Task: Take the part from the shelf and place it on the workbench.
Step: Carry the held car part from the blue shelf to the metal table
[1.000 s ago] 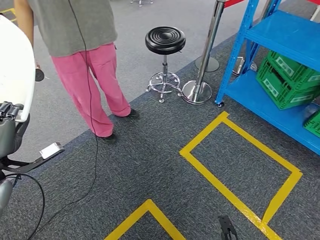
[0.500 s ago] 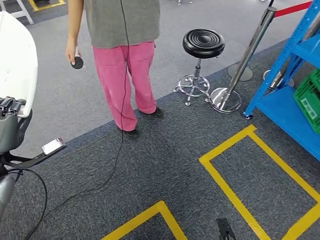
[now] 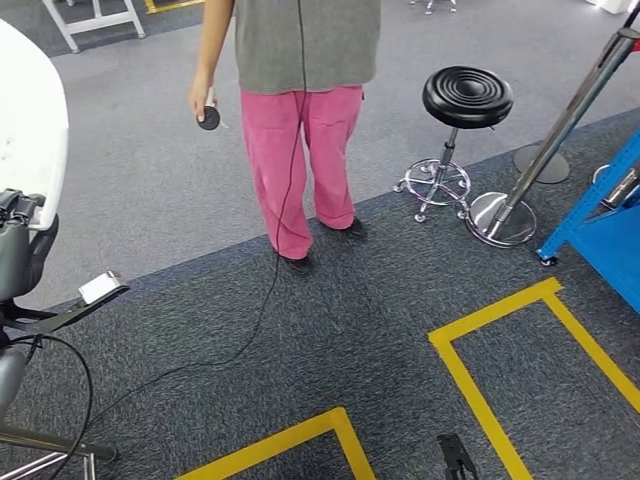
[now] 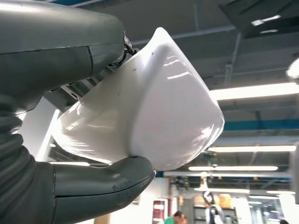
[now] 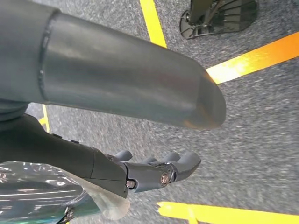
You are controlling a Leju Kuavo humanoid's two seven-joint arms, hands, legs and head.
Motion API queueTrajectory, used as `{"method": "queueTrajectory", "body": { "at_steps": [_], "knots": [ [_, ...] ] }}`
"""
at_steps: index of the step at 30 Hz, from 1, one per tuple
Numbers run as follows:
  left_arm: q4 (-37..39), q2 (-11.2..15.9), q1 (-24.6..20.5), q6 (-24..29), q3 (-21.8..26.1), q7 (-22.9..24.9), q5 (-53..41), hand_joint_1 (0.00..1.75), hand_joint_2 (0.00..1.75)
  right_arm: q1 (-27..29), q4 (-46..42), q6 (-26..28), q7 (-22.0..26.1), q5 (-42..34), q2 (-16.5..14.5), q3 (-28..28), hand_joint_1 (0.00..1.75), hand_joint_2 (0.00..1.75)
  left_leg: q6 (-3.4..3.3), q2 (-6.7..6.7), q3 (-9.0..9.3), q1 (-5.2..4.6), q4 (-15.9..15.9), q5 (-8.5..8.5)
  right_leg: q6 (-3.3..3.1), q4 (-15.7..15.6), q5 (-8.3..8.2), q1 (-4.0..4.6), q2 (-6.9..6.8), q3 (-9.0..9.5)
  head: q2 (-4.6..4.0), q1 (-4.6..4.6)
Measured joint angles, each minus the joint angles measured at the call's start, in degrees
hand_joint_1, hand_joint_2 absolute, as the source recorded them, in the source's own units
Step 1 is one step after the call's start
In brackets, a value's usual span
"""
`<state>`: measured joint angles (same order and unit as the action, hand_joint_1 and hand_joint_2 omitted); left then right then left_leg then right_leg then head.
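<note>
The whole floor scene has slid rightward since a moment ago, so the camera has turned: the blue shelf (image 3: 604, 225) is now just a corner at the right edge, its green crates gone from sight, and the person in pink trousers (image 3: 302, 120) stands nearer the middle. The white part (image 4: 148, 107), glossy, smooth and rounded, sits up at the robot's left side, clamped between the thumb and fingers of the left hand (image 4: 53, 130). The right hand (image 5: 134, 154) hangs over the carpet, fingers straight and apart, holding nothing. Yellow floor tape (image 3: 468, 370) outlines open carpet ahead; a black stool (image 3: 464, 105) and a stanchion base (image 3: 502, 218) stand beyond.
</note>
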<state>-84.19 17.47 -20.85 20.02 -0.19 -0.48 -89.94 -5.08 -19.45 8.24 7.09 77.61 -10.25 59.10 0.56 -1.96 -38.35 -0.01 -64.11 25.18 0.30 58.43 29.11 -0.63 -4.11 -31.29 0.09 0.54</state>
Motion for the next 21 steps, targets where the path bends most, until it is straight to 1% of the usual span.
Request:
{"method": "queueTrajectory", "body": {
  "at_steps": [1,2,3,4,5,6,7,8,9,10,11,12,13,14,15,16,17,18,19,20,21],
  "knots": [
    [0.0,0.0,-0.3,-0.1,0.0,0.0,0.0,1.75,1.75,0.0,0.0,0.0,0.0,0.0,0.0,0.0,0.0,0.0,-0.43,-1.32,1.44,-0.41,2.8,-0.66,0.22,0.0,0.23,0.15,-0.56,0.18,0.0,-0.02],
    [0.0,0.1,-0.6,-0.1,-0.1,0.0,0.0,1.75,1.75,0.0,0.0,0.0,0.1,0.0,0.0,0.1,0.0,0.0,-0.82,-2.29,2.12,-0.82,4.3,-0.68,0.46,0.0,0.41,0.31,-1.18,0.28,0.0,0.03],
    [0.0,0.1,-0.8,-0.2,-0.1,0.0,0.0,1.75,1.75,0.0,0.0,0.0,0.1,0.0,0.0,0.1,0.0,0.0,-1.15,-2.43,2.19,-1.15,4.7,-0.36,0.72,0.0,0.54,0.43,-1.85,0.35,0.0,0.08],
    [0.0,0.3,-1.0,-0.3,-0.1,0.1,0.0,1.75,1.75,-0.1,0.0,-0.1,0.2,0.0,-0.1,0.1,0.0,0.0,-1.51,-1.75,2.15,-1.19,5.0,-0.39,0.98,-0.1,0.68,0.44,-2.54,0.49,0.0,0.13],
    [-0.1,0.4,-1.0,-0.4,-0.2,0.3,0.0,1.75,1.75,-0.1,0.0,-0.1,0.3,0.0,-0.1,0.1,0.0,0.0,-1.81,-1.1,2.3,-1.11,5.3,-0.5,1.27,0.0,1.0,0.38,-2.66,0.58,0.0,0.22],
    [-0.2,0.6,-1.2,-0.6,-0.2,0.4,0.0,1.75,1.75,-0.3,0.0,-0.2,0.5,0.0,-0.1,0.1,0.0,0.0,-2.14,-0.45,2.52,-0.94,5.6,-0.62,1.54,0.5,1.59,0.31,-1.79,0.38,0.0,0.23],
    [-0.3,0.7,-1.4,-0.6,-0.3,0.5,0.0,1.75,1.75,-0.4,0.0,-0.3,0.6,-0.1,-0.2,0.1,0.0,0.0,-2.45,0.16,2.77,-0.74,5.9,-0.77,1.75,2.2,2.61,0.23,-0.29,-0.39,0.0,0.34],
    [-0.4,0.7,-1.6,-0.7,-0.4,0.6,0.0,1.75,1.75,-0.4,0.0,-0.4,0.6,-0.1,-0.2,0.1,0.0,0.0,-2.7,0.77,2.96,-0.56,6.1,-0.85,1.87,5.2,4.07,0.14,1.56,-1.94,0.0,0.5],
    [-0.4,0.6,-1.8,-0.7,-0.6,0.6,0.0,1.75,1.75,-0.4,0.0,-0.5,0.6,-0.1,-0.2,0.1,0.0,0.0,-2.88,1.48,2.96,-0.52,6.2,-0.85,1.93,9.1,5.62,0.12,3.02,-4.04,0.0,0.62],
    [-0.4,0.6,-1.8,-0.7,-0.8,0.6,0.0,1.75,1.75,-0.4,0.0,-0.6,0.6,-0.2,-0.2,0.1,0.0,0.0,-2.98,2.27,2.96,-0.52,6.1,-0.83,1.98,13.0,6.82,0.09,3.71,-6.28,0.0,0.78],
    [-0.4,0.5,-1.7,-0.7,-1.0,0.6,0.0,1.75,1.75,-0.3,0.0,-0.7,0.6,-0.2,-0.2,0.2,0.0,0.0,-3.02,3.11,2.96,-0.53,6.1,-0.8,2.03,15.6,7.17,0.07,3.98,-8.04,0.0,0.85],
    [-0.4,0.5,-1.7,-0.7,-1.1,0.6,-0.1,1.75,1.75,-0.3,0.0,-0.7,0.6,-0.2,-0.2,0.2,0.0,0.0,-3.02,3.95,2.98,-0.52,6.1,-0.78,2.07,16.2,6.38,0.05,4.07,-8.86,0.0,0.87],
    [-0.4,0.5,-1.6,-0.7,-1.2,0.6,0.0,1.75,1.75,-0.3,0.0,-0.7,0.6,-0.3,-0.2,0.2,0.0,0.0,-2.95,4.81,3.01,-0.46,6.0,-0.74,2.08,14.4,4.49,-0.01,4.21,-8.52,0.0,0.9],
    [-0.4,0.5,-1.6,-0.7,-1.2,0.6,0.0,1.75,1.75,-0.3,0.0,-0.7,0.6,-0.3,-0.2,0.2,0.0,0.0,-2.79,5.6,3.03,-0.38,5.9,-0.64,2.11,10.8,1.99,-0.13,4.78,-7.24,0.0,0.91],
    [-0.4,0.5,-1.7,-0.7,-1.3,0.6,0.0,1.75,1.75,-0.3,0.0,-0.7,0.6,-0.3,-0.2,0.2,0.0,0.0,-2.53,6.36,2.95,-0.33,5.6,-0.51,2.15,7.0,0.1,-0.36,6.32,-5.71,0.0,0.92],
    [-0.4,0.5,-1.7,-0.7,-1.3,0.6,0.0,1.75,1.75,-0.3,0.0,-0.7,0.6,-0.3,-0.3,0.2,0.0,0.0,-2.23,7.09,2.71,-0.28,5.3,-0.41,2.14,3.7,-1.09,-0.62,7.78,-4.21,0.0,0.88],
    [-0.4,0.5,-1.8,-0.7,-1.4,0.6,0.0,1.75,1.75,-0.3,0.0,-0.7,0.6,-0.3,-0.3,0.2,0.0,0.0,-1.87,7.77,2.42,-0.2,5.1,-0.42,2.09,1.7,-1.5,-0.79,8.98,-3.25,0.0,0.87],
    [-0.4,0.6,-1.8,-0.7,-1.4,0.6,0.0,1.75,1.75,-0.3,0.0,-0.7,0.6,-0.3,-0.3,0.2,0.0,0.0,-1.51,8.46,2.13,-0.12,5.0,-0.54,1.95,1.0,-1.24,-0.83,9.6,-2.82,0.0,0.86],
    [-0.4,0.6,-1.7,-0.7,-1.4,0.6,0.0,1.75,1.75,-0.3,0.0,-0.7,0.6,-0.3,-0.3,0.2,0.0,0.0,-1.21,9.14,1.91,0.02,5.0,-0.7,1.71,0.8,-1.22,-0.76,9.09,-2.55,0.0,0.83],
    [-0.4,0.8,-1.6,-0.7,-1.5,0.6,0.0,1.75,1.75,-0.3,0.0,-0.7,0.6,-0.3,-0.3,0.2,0.0,0.0,-0.93,9.33,1.78,0.12,5.0,-0.72,1.43,0.7,-1.3,-0.73,8.4,-2.43,0.0,0.86],
    [-0.4,0.9,-1.6,-0.7,-1.5,0.7,0.0,1.75,1.75,-0.4,0.0,-0.7,0.6,-0.3,-0.3,0.3,0.0,0.0,-0.68,8.49,1.52,0.08,4.5,-0.35,1.1,0.6,-1.35,-0.71,7.72,-2.23,0.0,0.73]
  ]
}}
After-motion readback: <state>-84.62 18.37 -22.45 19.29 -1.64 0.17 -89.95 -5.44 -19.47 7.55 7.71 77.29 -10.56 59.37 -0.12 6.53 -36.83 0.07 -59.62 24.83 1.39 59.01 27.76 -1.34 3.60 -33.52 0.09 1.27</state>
